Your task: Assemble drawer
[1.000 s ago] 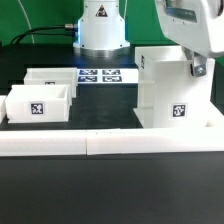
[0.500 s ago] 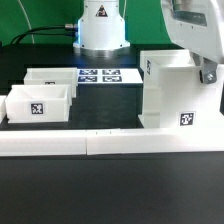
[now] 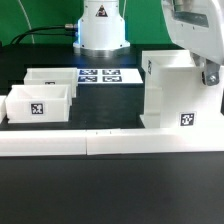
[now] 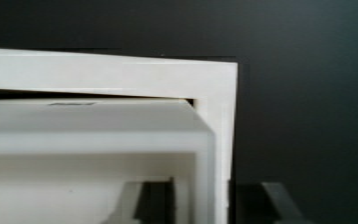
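The tall white housing (image 3: 178,95) stands upright at the exterior view's right, with a tag low on its front. My gripper (image 3: 210,76) is at its top right edge. In the wrist view the housing's thin side wall (image 4: 211,120) runs between my two fingers (image 4: 151,205). My gripper (image 4: 211,205) straddles the wall, closed on it. Two small open-top trays, one in front (image 3: 40,103) and one behind (image 3: 52,78), sit side by side at the left.
The marker board (image 3: 100,75) lies flat at the back centre, in front of the arm's base (image 3: 100,25). The long low white border wall (image 3: 80,142) runs along the front, just before the trays and the housing.
A second ago the housing stood further left. It and my gripper shifted right. They have moved slightly right in the last half second.
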{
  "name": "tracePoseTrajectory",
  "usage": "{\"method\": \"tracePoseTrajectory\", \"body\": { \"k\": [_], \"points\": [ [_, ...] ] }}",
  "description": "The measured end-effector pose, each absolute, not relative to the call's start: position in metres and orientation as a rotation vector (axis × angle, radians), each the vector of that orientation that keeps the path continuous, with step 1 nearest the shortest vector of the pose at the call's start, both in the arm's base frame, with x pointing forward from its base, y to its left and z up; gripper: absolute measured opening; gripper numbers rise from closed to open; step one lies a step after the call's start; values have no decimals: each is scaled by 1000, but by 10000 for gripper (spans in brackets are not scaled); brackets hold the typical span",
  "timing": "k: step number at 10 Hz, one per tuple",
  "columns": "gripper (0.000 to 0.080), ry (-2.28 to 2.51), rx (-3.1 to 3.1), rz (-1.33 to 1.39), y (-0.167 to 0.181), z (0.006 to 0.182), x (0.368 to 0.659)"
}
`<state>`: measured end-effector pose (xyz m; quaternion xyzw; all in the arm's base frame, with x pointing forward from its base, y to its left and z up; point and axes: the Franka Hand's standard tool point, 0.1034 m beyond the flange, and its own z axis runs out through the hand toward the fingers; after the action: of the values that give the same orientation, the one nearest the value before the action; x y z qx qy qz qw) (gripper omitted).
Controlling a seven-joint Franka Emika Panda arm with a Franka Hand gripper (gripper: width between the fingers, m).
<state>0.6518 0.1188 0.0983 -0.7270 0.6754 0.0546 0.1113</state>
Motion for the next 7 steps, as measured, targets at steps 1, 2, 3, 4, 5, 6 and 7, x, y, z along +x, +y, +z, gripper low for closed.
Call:
{"method": "tracePoseTrajectory", "body": {
  "k": [1,2,3,4,5,6,7],
  "points": [
    [217,1982,-2136,159,119,99,652],
    [418,1980,-2137,158,119,99,652],
    [571,1978,-2137,157,120,99,652],
    [571,1976,-2139,157,120,99,652],
    [632,1974,-2141,156,120,100,652],
    [632,1971,-2143,156,120,100,652],
    [647,1910,-2195,148,120,101,651]
  ]
}}
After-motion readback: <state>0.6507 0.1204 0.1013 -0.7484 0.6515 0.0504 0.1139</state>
